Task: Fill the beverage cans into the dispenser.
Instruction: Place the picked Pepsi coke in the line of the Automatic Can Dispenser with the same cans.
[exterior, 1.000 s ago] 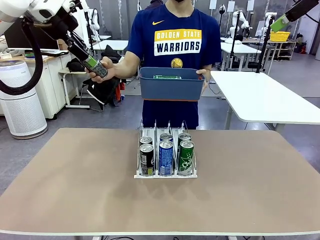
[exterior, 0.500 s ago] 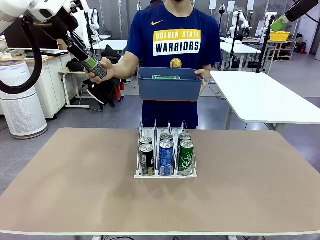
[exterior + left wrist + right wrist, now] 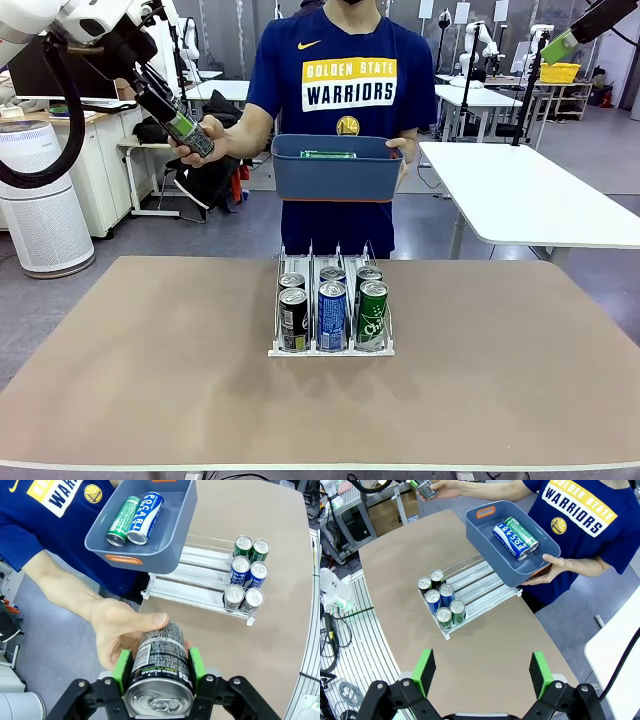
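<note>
Observed: black can [image 3: 162,650] clamped in left hand [image 3: 159,672] beyond far-left corner of desk [image 3: 150,350], person's fingers [image 3: 145,622] also round it; right hand [image 3: 482,672] wide. Risk: can dropped if pulled toward dispenser [image 3: 200,572] before release.

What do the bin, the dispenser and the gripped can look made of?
Bin: matte blue-grey plastic, likely moulded; rounded corners, orange handle inserts.
Dispenser: clear glossy plastic dividers, whitish base.
Gripped can: probably aluminium; silver pull-tab top, black printed wall.

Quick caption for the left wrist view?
Left gripper clamps a black can that the person's hand also holds.
</note>
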Robot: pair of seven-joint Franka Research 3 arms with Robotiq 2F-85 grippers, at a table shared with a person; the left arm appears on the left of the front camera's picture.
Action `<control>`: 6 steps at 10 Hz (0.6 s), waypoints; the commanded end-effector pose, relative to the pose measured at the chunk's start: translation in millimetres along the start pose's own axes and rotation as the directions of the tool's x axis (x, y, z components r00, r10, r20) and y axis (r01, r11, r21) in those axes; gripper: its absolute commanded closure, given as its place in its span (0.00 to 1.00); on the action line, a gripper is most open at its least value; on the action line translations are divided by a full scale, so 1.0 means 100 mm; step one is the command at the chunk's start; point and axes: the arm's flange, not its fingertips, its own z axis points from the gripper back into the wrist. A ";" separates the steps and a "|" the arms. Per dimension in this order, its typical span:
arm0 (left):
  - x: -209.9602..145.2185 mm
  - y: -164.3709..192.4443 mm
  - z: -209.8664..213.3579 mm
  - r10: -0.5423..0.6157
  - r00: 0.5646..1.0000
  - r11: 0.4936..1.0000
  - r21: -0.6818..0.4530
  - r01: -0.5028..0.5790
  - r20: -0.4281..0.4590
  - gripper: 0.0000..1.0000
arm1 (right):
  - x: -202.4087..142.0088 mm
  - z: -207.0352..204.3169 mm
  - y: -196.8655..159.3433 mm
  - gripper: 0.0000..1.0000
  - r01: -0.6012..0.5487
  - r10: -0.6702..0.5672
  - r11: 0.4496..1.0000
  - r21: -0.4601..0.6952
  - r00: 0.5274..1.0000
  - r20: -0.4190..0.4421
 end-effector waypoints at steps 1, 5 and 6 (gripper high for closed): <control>-0.01 0.00 0.01 0.000 1.000 1.000 -0.004 0.000 0.012 1.00 | 0.00 0.00 0.00 0.00 0.001 -0.001 1.000 0.000 1.000 0.000; -0.01 0.00 0.01 0.000 1.000 1.000 -0.004 0.000 0.012 1.00 | 0.00 0.00 0.00 0.00 0.001 -0.001 1.000 0.000 1.000 0.000; -0.01 0.00 0.01 0.000 1.000 1.000 -0.004 0.000 0.012 1.00 | 0.00 0.00 0.00 0.00 0.001 -0.001 1.000 0.000 1.000 0.000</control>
